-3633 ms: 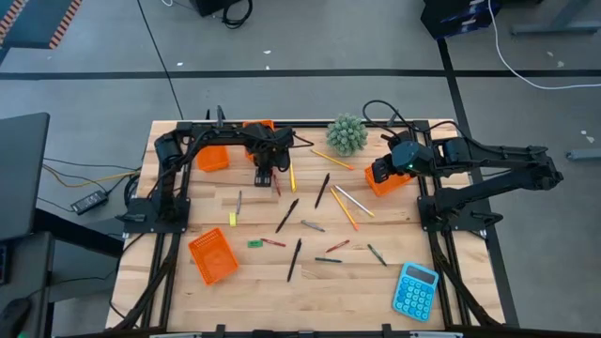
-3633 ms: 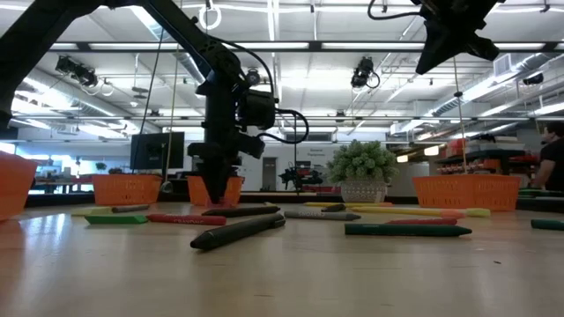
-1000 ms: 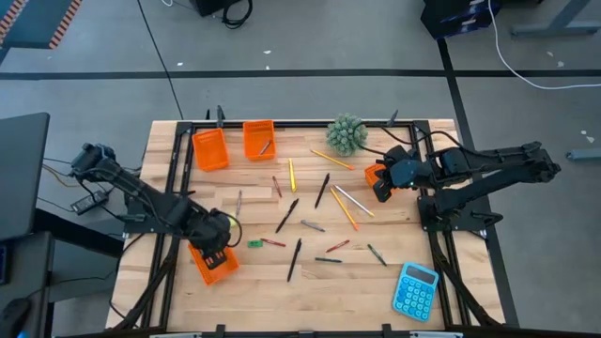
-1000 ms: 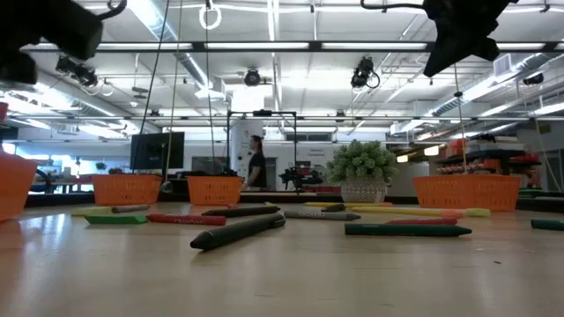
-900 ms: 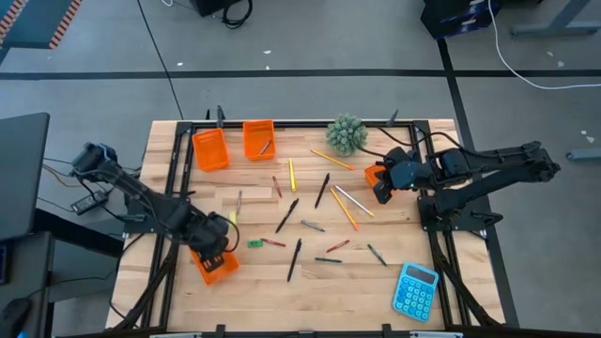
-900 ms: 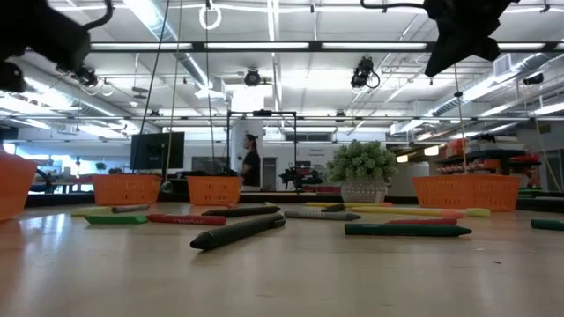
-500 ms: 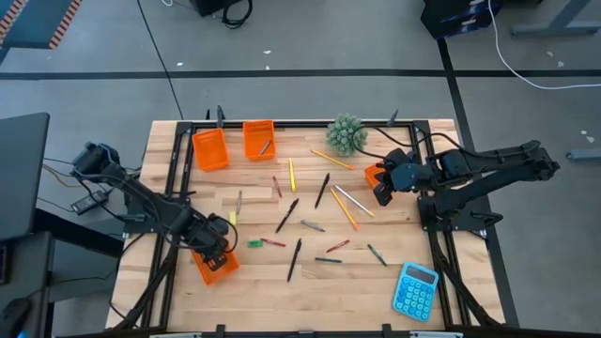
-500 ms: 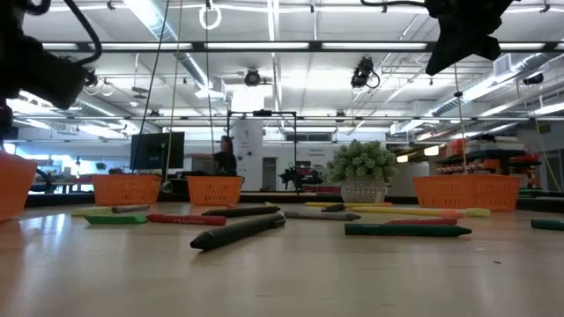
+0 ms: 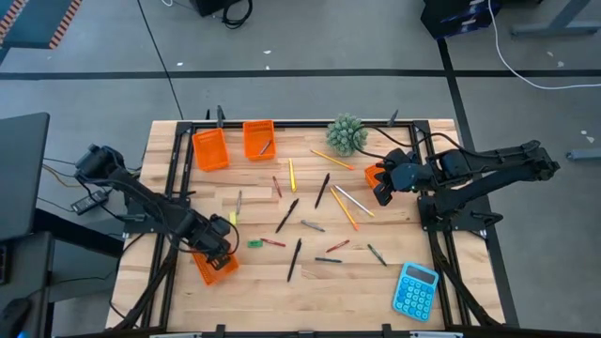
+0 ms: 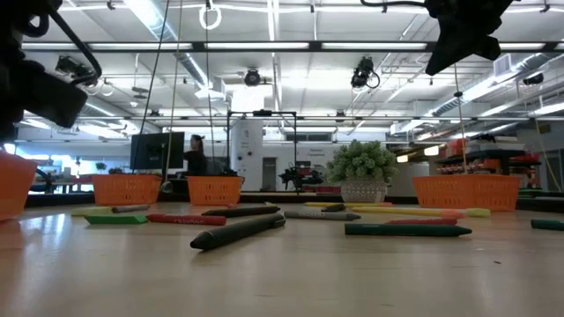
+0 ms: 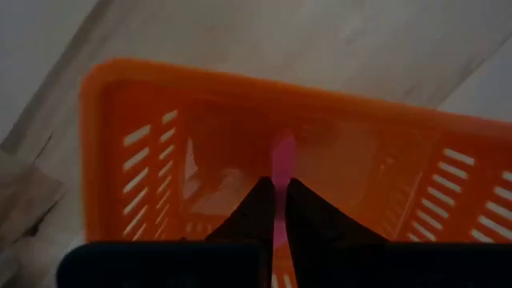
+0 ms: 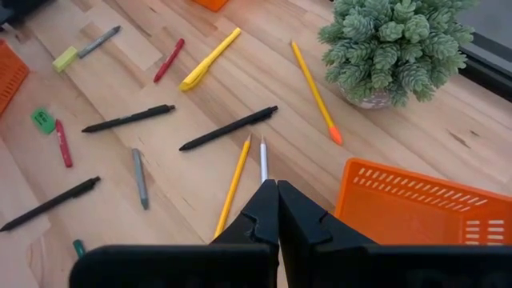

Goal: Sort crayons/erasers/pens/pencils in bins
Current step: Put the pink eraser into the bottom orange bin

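Your left end effector (image 11: 273, 210) is hanging over the orange bin (image 11: 160, 152), fingers nearly closed, pinching a pink crayon (image 11: 282, 164); your right end effector (image 12: 277, 200) is sitting closed, empty.

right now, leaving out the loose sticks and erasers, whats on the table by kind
orange bins: 4
blue calculator: 1
plant: 1
total: 6
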You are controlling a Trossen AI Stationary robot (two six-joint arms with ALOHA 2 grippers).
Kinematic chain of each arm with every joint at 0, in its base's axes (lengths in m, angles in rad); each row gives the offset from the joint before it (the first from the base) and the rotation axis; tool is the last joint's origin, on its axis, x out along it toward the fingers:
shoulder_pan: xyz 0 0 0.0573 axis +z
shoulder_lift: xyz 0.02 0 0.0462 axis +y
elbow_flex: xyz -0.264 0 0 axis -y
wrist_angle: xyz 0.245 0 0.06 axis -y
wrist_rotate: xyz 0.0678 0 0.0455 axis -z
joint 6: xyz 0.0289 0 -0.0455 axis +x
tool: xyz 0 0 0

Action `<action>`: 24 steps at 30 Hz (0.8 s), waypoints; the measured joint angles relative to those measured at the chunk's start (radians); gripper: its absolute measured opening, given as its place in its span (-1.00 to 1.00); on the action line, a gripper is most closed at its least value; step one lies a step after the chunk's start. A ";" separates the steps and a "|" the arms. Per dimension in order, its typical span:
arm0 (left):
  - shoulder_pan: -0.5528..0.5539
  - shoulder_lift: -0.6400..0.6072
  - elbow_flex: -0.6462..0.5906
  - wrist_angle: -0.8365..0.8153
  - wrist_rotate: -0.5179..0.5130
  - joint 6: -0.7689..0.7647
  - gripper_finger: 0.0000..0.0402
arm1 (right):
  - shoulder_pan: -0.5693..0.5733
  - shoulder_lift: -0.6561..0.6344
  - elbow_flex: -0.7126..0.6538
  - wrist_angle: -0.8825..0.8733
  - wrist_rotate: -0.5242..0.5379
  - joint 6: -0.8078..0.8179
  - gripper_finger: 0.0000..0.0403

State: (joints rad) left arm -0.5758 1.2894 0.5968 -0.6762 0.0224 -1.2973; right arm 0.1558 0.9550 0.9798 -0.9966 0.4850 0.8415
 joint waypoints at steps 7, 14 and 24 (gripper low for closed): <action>0.000 0.078 0.006 0.101 0.003 -0.001 -0.88 | 0.000 0.000 0.000 0.000 0.000 0.004 -0.96; 0.000 0.076 0.006 0.096 0.003 0.001 -0.79 | 0.000 0.000 0.000 0.000 0.000 -0.006 -0.96; -0.003 0.073 0.044 0.055 0.062 0.028 -0.43 | 0.000 0.000 0.000 0.001 0.000 0.004 -0.96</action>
State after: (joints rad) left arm -0.5793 1.3625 0.6403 -0.6211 0.0847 -1.2693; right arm 0.1558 0.9551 0.9798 -0.9958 0.4850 0.8455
